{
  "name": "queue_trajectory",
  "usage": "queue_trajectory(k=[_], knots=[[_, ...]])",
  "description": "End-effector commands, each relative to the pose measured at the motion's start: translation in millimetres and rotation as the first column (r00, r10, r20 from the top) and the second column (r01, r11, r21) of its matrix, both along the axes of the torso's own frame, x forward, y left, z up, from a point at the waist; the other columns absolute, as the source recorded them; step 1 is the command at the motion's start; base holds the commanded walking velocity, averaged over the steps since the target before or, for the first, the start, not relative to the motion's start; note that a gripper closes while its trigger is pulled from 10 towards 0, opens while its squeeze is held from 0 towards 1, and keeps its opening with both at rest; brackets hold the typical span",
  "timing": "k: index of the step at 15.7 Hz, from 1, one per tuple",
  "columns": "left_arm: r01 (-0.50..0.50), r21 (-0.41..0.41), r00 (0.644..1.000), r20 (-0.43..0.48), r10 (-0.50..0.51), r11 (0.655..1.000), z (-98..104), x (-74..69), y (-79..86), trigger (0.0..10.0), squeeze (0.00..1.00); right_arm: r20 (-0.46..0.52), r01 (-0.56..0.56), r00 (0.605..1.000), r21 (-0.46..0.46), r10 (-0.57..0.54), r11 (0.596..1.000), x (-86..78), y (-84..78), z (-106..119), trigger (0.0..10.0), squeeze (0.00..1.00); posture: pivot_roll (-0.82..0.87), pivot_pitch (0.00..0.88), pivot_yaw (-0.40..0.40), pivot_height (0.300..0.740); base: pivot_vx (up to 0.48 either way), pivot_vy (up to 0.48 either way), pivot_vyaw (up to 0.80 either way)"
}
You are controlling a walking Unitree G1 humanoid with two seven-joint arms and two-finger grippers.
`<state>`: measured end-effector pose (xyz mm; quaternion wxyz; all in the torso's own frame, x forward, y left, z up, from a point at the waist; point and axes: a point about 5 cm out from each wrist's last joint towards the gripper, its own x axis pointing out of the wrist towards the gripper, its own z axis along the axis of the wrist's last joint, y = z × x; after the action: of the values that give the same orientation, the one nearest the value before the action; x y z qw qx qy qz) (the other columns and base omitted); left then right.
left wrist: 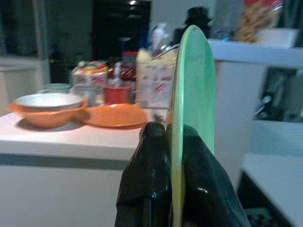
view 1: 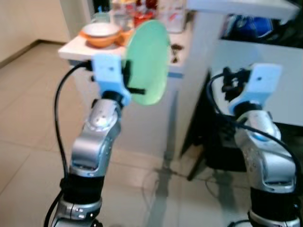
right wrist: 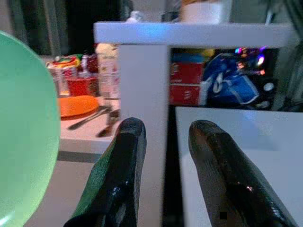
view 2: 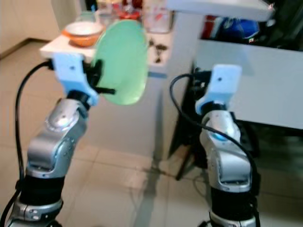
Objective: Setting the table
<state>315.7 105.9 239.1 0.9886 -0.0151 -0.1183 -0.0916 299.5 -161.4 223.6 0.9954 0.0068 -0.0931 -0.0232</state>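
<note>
White desk (view 1: 75,49) over tiled floor (view 1: 28,137) carries an orange bowl (view 1: 100,34). Left end effector (left wrist: 174,142) clenched on the green plate (view 1: 147,61), held upright on edge before the desk. Right end effector (right wrist: 165,137) released, empty. Right wrist view adds cutlery (right wrist: 90,120) beside an orange plate (right wrist: 75,105).

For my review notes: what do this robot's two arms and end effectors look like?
Both arms are silver metal with black joint bands lower down. Each wrist carries a pale blue-white housing, and a black cable loops from it down along the arm. The left end effector and right end effector each have two long, glossy black fingers with rounded tips. I can't make out any markings.
</note>
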Motion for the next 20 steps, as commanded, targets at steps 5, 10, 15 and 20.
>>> queue_trajectory(k=[5,10,15,20], knots=[[-0.008,-0.008,0.998,0.055,0.008,1.0,10,1.2,1.8,10.0,0.0,0.005,0.015,1.0,0.026,-0.015,1.0,-0.9,-2.1,1,10.0,0.0,-0.04,0.0,0.001,0.74,0.0,-0.461,0.0],[0.004,-0.008,0.998,0.056,-0.003,1.0,9,2.0,-1.6,10.0,0.0,-0.001,0.022,1.0,0.036,-0.022,0.999,-1.4,-5.0,0,10.0,0.0,-0.05,0.0,0.004,0.74,0.0,-0.461,0.0],[0.012,0.01,0.998,0.055,-0.012,1.0,5,2.4,-4.5,10.0,0.0,-0.016,0.043,0.999,0.053,-0.042,0.998,-2.2,-13.7,-3,10.0,0.0,-0.05,0.0,0.002,0.74,0.0,-0.463,0.0],[-0.017,0.061,0.999,0.047,0.015,0.998,1,4.2,-2.0,10.0,0.0,-0.031,0.038,0.999,0.064,-0.036,0.997,-1.8,-12.6,-5,10.0,0.0,-0.05,0.0,-0.002,0.74,0.0,-0.448,0.0]])
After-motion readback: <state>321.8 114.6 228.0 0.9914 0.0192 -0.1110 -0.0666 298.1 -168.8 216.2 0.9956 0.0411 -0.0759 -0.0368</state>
